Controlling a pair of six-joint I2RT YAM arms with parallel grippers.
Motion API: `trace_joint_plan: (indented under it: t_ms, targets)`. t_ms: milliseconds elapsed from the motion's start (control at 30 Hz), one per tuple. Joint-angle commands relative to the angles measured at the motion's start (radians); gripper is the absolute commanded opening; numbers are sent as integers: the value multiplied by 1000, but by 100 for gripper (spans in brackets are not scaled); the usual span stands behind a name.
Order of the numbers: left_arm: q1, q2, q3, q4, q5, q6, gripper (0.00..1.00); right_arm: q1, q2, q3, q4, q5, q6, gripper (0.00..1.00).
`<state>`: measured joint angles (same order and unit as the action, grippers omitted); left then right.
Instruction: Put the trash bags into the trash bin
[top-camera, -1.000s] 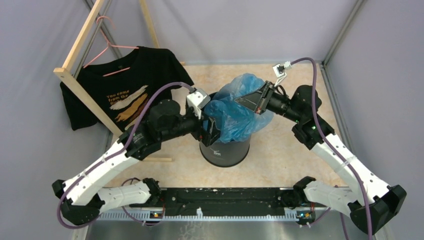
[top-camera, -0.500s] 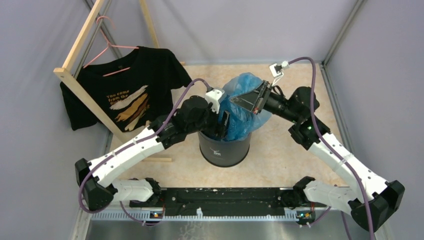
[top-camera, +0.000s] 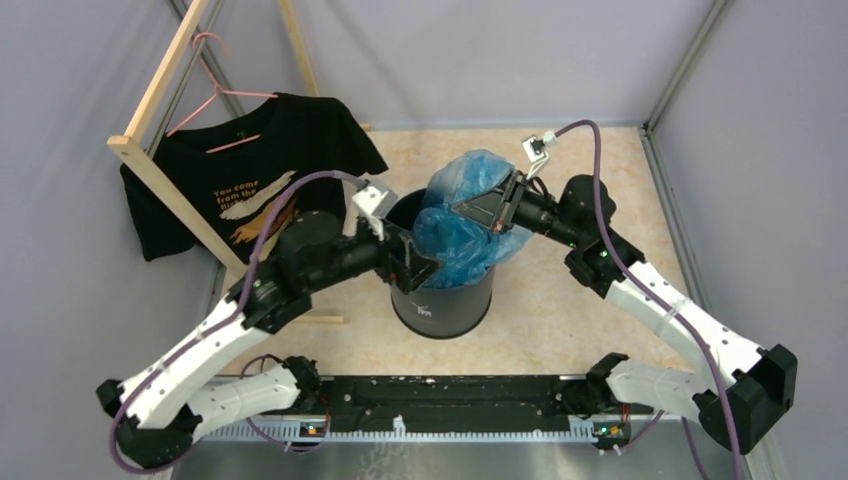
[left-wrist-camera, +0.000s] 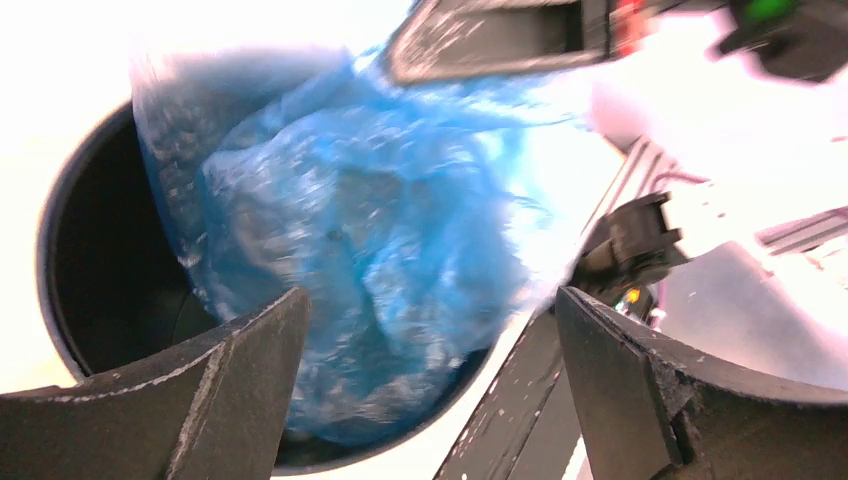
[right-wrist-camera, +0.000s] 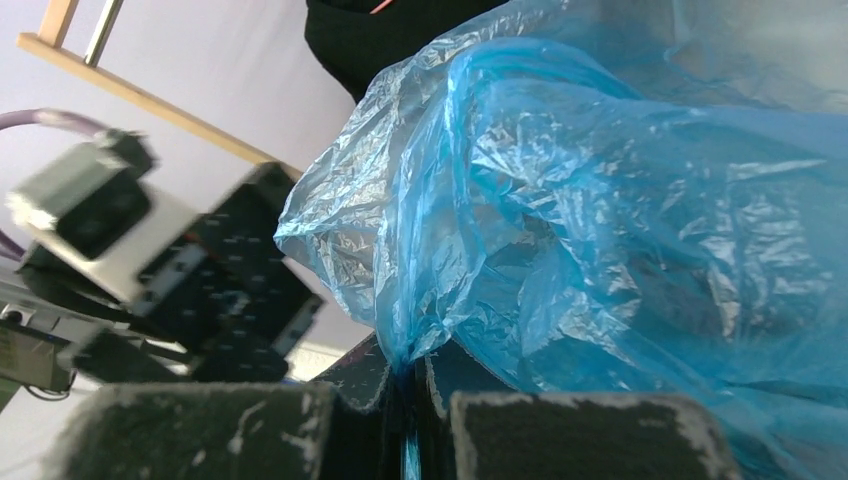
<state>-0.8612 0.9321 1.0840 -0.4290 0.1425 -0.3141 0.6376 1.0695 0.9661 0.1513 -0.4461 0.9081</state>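
1. Closest to the arm bases, the trash bin (top-camera: 460, 305) stood upright on the counter (top-camera: 560, 300), its small white logo (top-camera: 427, 310) turned toward the near edge.
2. The left claw (top-camera: 415, 265) hung at the bin's left rim, released and gripping nothing. From its own wrist camera the two fingers (left-wrist-camera: 240, 390) stood well apart, with the bag showing between them.
3. The trash bag (top-camera: 455, 240), crumpled and light blue, sat partly inside the bin toward its right side. The rest of it bulged up above the rim.
4. The right claw (top-camera: 480, 210) reached in from the right, above the bin, clenched on a pinched fold of the bag.
5. Farther back on the left, a black T-shirt (top-camera: 250, 170) hung on a pink hanger (top-camera: 215, 95) from a wooden rack (top-camera: 163, 75).
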Motion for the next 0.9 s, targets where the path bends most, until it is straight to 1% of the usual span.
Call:
trace_joint_plan:
  t_ms: [0,133,200,300,367,500,667,800,867]
  targets:
    - [4,-125,6,103,80,15,99,7,20,43,52,-3,-10,0]
    - [4,-146,42,86,48,-31,99,13,53,31,175,-64,79,0]
    - [4,-124,60,101,98,-50,99,31,56,32,193,-53,95,0]
    - [4,-55,99,116,218,-80,99,90,64,47,192,9,79,0]
    - [4,2,142,88,237,-81,99,117,78,58,207,31,82,0]
    - [4,51,174,39,128,-90,99,142,86,65,257,74,132,0]
    - [4,74,159,46,112,-122,97,176,67,40,349,154,202,0]
    - [4,75,159,39,44,-133,91,232,74,26,431,201,230,0]
    - [4,75,159,36,6,-140,84,256,80,28,435,216,224,0]
